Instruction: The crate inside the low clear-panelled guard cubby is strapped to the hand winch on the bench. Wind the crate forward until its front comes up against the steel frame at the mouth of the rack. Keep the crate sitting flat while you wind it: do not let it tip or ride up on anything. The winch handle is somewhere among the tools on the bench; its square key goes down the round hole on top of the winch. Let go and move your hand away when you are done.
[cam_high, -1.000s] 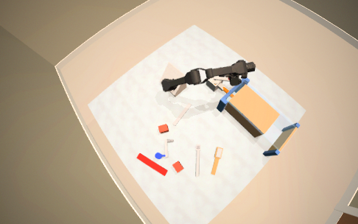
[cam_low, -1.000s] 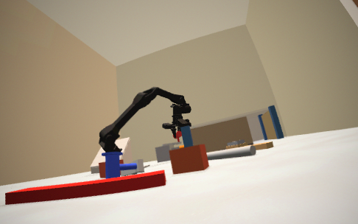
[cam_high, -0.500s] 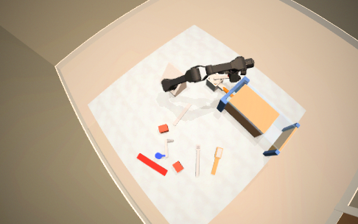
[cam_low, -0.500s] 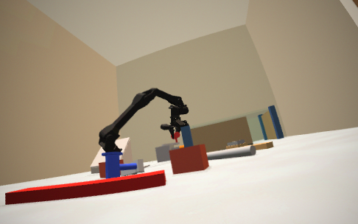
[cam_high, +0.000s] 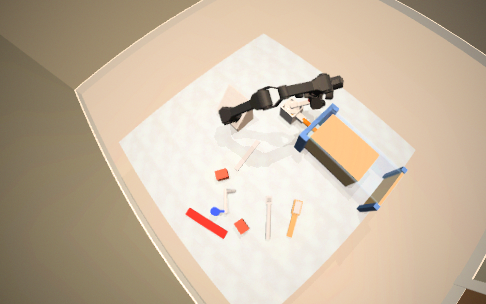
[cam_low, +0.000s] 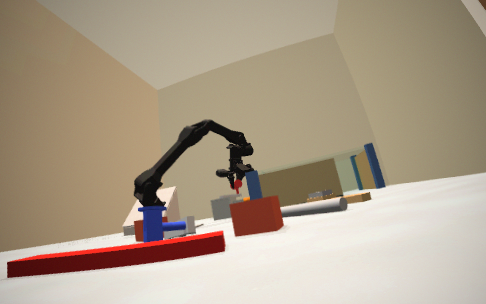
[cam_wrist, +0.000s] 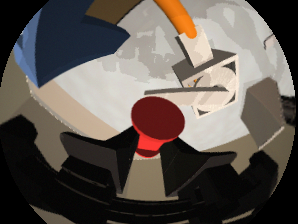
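My gripper (cam_high: 308, 100) (cam_low: 237, 183) (cam_wrist: 150, 125) is shut on the red knob of the winch handle (cam_wrist: 157, 117). The handle's pale arm reaches from the knob over the top of the winch (cam_high: 289, 114) (cam_low: 220, 209) (cam_wrist: 202, 111); its key end is at the round hole, its depth unclear. An orange strap (cam_high: 308, 123) (cam_wrist: 177, 17) runs from the winch toward the crate. The crate (cam_high: 345, 145) (cam_low: 305, 181), orange on top, looks flat in the clear cubby. Its front is close behind the blue mouth frame (cam_high: 301, 140) (cam_low: 254, 185) (cam_wrist: 65, 45); whether they touch is unclear.
A slanted pale block (cam_high: 230, 100) stands beside the winch. Elsewhere lie a pale strip (cam_high: 247, 156), two red blocks (cam_high: 221, 174) (cam_high: 241, 226), a red bar (cam_high: 206, 223) (cam_low: 120, 255), a blue-knobbed crank (cam_high: 215, 211), a pale rod (cam_high: 268, 220) and an orange-handled tool (cam_high: 292, 226).
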